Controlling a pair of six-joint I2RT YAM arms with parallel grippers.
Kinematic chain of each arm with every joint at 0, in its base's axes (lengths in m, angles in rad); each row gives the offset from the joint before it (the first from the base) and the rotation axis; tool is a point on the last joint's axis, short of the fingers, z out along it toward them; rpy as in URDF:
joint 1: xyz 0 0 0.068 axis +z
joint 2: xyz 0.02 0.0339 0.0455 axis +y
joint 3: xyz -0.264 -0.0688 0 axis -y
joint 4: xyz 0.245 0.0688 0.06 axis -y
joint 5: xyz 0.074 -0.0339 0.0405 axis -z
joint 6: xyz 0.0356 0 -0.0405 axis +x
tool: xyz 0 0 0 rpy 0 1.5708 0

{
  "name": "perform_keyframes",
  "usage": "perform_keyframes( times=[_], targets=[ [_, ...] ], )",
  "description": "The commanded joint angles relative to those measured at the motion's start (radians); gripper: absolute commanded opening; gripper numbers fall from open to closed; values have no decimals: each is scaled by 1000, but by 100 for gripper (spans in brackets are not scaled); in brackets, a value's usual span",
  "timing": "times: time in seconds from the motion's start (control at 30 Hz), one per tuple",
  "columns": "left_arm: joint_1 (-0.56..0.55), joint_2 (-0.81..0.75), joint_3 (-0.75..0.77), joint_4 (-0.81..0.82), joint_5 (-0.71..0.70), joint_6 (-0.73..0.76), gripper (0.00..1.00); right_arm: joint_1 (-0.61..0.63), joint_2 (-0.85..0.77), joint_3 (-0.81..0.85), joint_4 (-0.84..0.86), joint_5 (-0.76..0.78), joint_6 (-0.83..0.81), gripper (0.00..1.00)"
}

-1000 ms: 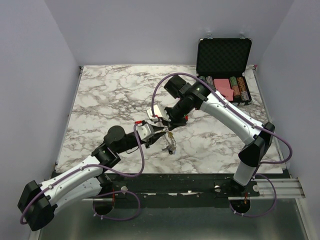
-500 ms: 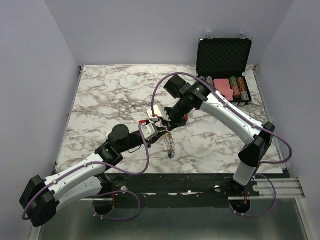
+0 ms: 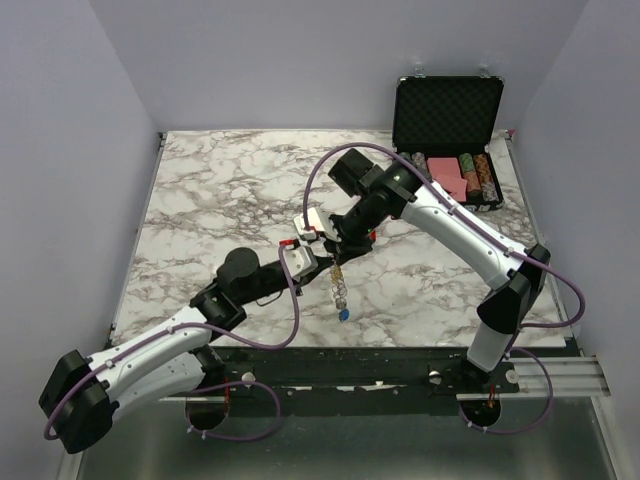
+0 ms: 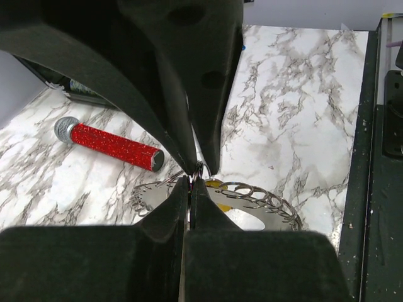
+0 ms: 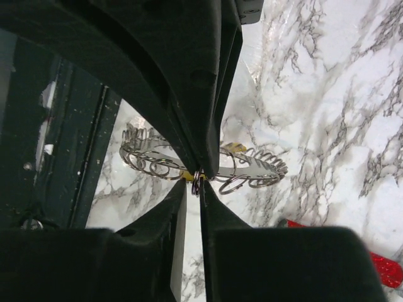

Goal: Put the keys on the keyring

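Left gripper (image 4: pixel 190 181) has its black fingers pressed together, pinching thin wire. Beneath it spreads the white marble table (image 4: pixel 296 94), and on that, left of the fingertips, lies a red glittery cylinder with a silver cap (image 4: pixel 113 143). Just below the fingertips hangs the thin silvery wire keyring (image 4: pixel 252 198), held by one rim loop. The right gripper (image 5: pixel 199 189) meets that loop, jaws a slit apart; its grip cannot be told. A tiny yellow-headed key (image 4: pixel 217 185) sits on the ring. It looks light, springy and slippery, so firm rim wire seems the best hold.
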Motion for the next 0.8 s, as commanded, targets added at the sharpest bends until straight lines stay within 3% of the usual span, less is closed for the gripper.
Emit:
perform_keyframes(
  times=[0.0,0.23,0.47,0.6,0.77],
  targets=[
    [-3,-72,-36,69,-23,-48,0,-29,-37,-3,-18,-136,77,30],
    [8,-188,-177,277,-22,-211,0,-164,-64,-7,-15,-426,93,41],
    [55,-229,-320,589,0,-363,0,-170,-117,-115,1,-639,-48,43],
    [72,-217,-332,658,-5,-427,0,-170,-97,-110,-56,-714,-116,43],
    [81,-182,-344,758,-3,-480,0,-168,-69,-92,-49,-702,-87,43]
  ],
)
